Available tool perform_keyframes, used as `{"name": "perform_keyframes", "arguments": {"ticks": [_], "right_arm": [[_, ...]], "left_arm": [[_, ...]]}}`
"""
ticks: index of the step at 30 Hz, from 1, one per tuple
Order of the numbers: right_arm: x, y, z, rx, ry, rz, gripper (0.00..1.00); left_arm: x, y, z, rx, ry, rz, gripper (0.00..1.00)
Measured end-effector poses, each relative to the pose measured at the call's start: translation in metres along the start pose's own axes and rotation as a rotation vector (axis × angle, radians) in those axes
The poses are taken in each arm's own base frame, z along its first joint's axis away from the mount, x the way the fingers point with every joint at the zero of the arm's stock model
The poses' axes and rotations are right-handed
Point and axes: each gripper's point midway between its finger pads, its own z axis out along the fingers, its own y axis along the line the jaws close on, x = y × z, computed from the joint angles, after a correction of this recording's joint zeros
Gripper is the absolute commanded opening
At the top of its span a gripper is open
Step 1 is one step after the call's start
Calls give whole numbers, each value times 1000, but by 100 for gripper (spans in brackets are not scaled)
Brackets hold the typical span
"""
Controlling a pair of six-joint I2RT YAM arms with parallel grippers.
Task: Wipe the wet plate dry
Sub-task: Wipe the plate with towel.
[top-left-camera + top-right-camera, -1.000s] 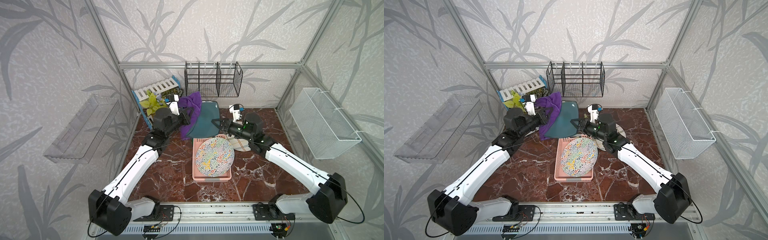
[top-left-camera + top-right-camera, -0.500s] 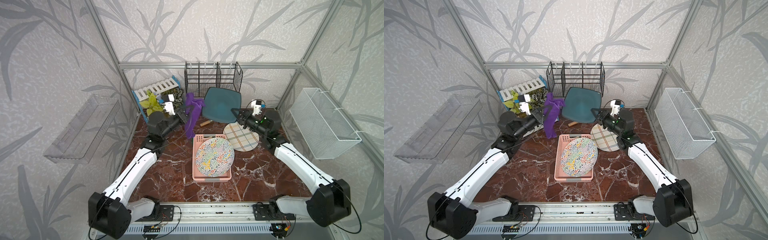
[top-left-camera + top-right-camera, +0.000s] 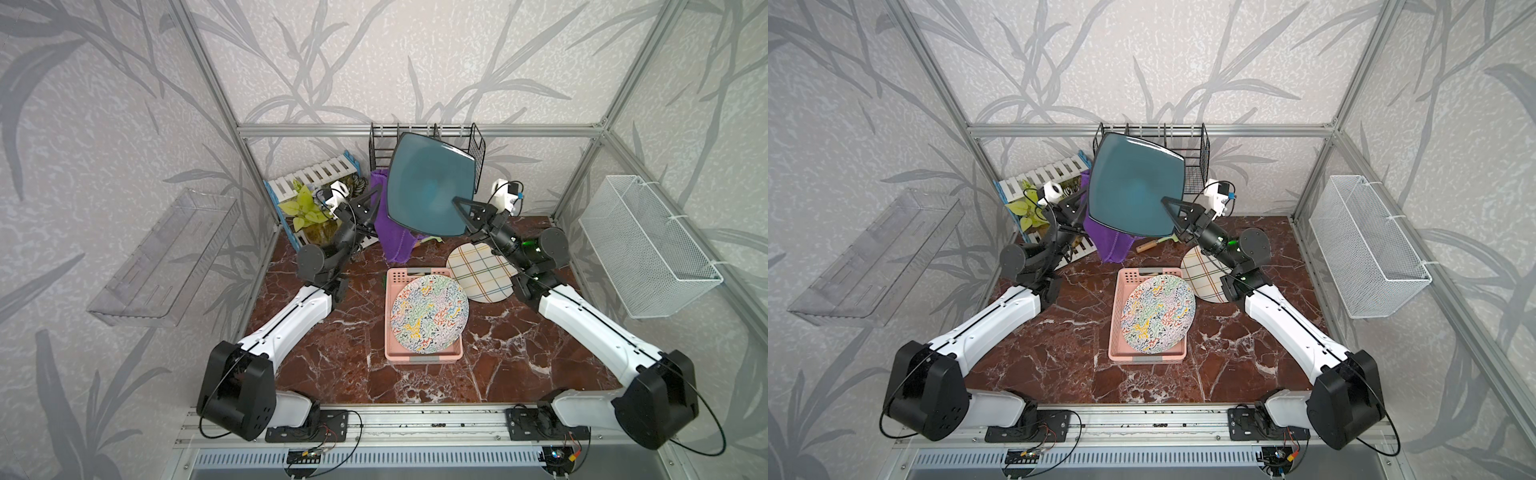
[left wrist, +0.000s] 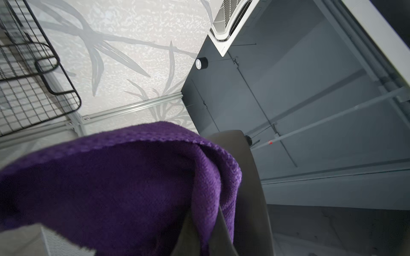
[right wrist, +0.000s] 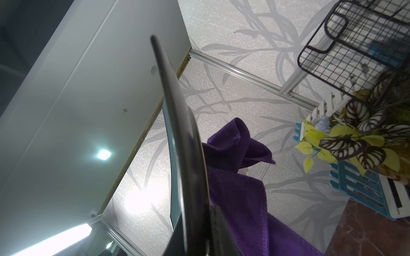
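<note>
Teal risk, upper centre | pinches teal plate (image 3: 428, 187) by one corner in right claw (image 3: 459, 205) | clamps purple cloth (image 3: 395, 241) in left claw (image 3: 373, 196) | could lever plate loose wiping hard

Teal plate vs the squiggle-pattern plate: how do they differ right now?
Shape: the teal plate is squarish, the squiggle-pattern plate round. Colour: teal plate plain, squiggle-pattern plate multicoloured. State: teal plate is held aloft, steeply tilted, by the right gripper; squiggle-pattern plate rests on the pink basket. Both show their upper faces in both top views.
</note>
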Motion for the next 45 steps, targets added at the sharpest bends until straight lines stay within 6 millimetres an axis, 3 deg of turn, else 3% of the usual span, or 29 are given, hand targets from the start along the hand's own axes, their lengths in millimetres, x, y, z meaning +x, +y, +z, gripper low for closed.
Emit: {"name": "perform_keyframes", "arguments": {"ticks": [6,12,17,21,25,28,32,35,37,41,45], "right_arm": [[18,-21,18,15,46,49,0],[-12,15,36,-52,16,-25,0],[-30,20,18,-31,-36,-75,0],[-7,8,10,22,-13,-84,0],[22,17,18,2,45,-112,0],[20,32,25,-37,55,-147,0],[0,50,36,-76,34,-185,0],[-24,39,29,-30,-9,-197,0],[-39,24,19,26,-39,-198,0],[-49,-8,-9,168,-100,-175,0],[-46,-26,-31,262,-135,-164,0]], "left_arm": [[11,0,6,62,-13,-109,0],[44,-4,18,91,28,-172,0],[27,-23,24,132,12,-123,0],[8,-49,37,207,-9,-74,0],[14,-59,47,271,1,-90,0],[37,-50,51,262,35,-139,0],[68,-17,39,171,82,-185,0],[75,4,15,62,80,-159,0],[68,5,-2,-13,61,-79,0],[33,-8,-23,-190,-35,225,0],[26,-29,-24,-305,-48,482,0]]}}
